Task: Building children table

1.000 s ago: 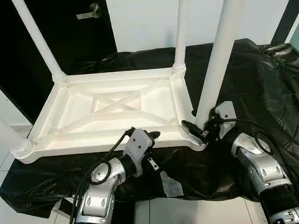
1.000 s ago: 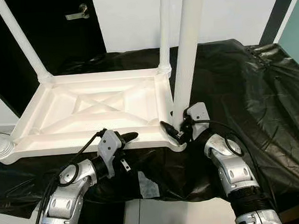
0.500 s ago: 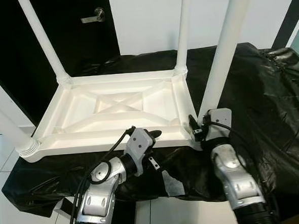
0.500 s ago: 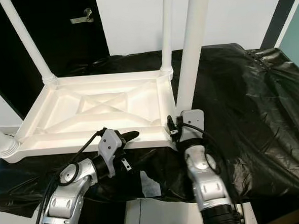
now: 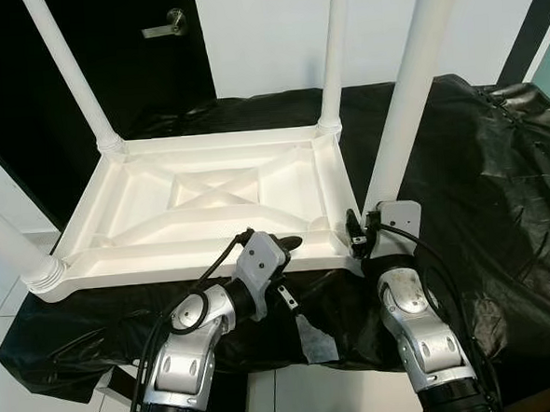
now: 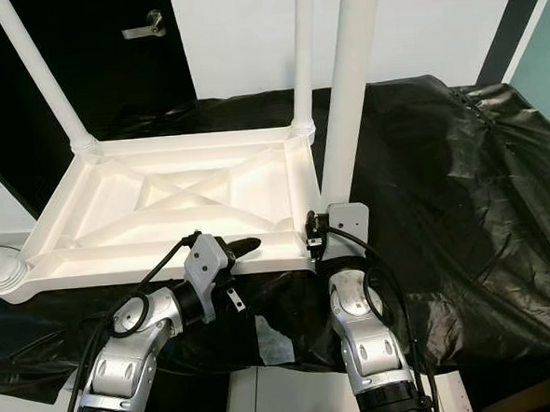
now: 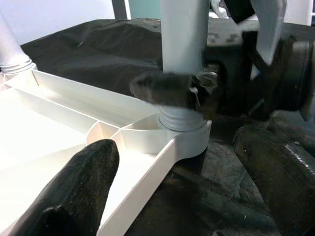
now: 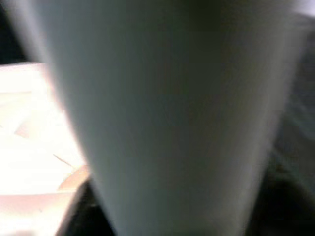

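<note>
A white plastic children's table (image 5: 167,267) lies upside down on a black sheet, with its legs pointing up. The near right leg (image 5: 408,95) stands in its corner socket (image 7: 183,129). My right gripper (image 5: 358,232) is shut on that leg just above the socket. One of its fingers (image 7: 165,89) crosses the front of the leg, and the leg (image 8: 167,113) is pressed close in the right wrist view. My left gripper (image 5: 285,266) is open at the table's front rim, a little left of that corner. Its fingers (image 7: 74,191) are spread wide, one over the table inside the rim and one outside it, over the black sheet.
The black sheet (image 5: 482,156) covers the work surface and hangs over its front edge. Three other legs stand at the far left (image 5: 71,74), far right (image 5: 333,53) and near left (image 5: 7,246) corners. A dark door with a handle (image 5: 163,28) is behind. Tiled floor (image 5: 6,390) lies below.
My right arm has swung in from the right to straight under the near right leg, and its gripper has gone from beside the leg base to closed on it. The left gripper barely moved.
</note>
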